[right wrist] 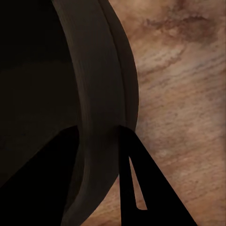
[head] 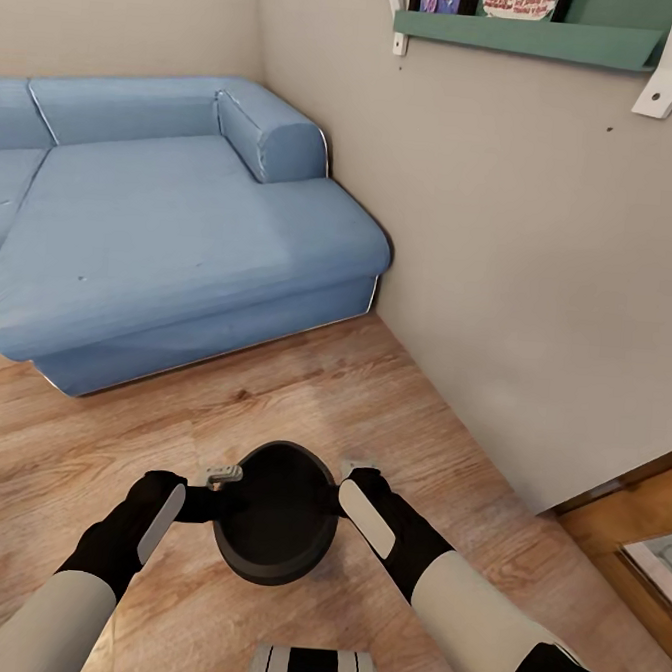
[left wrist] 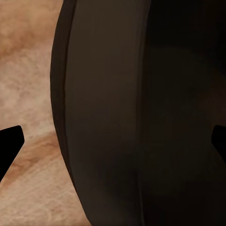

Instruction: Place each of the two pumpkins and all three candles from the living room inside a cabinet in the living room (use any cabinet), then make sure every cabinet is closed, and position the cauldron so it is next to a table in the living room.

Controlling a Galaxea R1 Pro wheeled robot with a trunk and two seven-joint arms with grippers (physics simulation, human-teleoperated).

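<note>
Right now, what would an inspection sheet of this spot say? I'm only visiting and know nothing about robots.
Surface: light wood plank floor, bare around the robot.
Job's things: black cauldron, mouth up, between both hands in front of the robot; whether it rests on the floor or is lifted cannot be told.
Clutter: nothing seen.
Hands: left hand at the cauldron's left rim, fingers wide apart around it; right hand clamped on the right rim, one finger inside, one outside.
Cables: nothing seen.
Surroundings: blue corner sofa ahead on the left, pale wall on the right with a green shelf up high.
</note>
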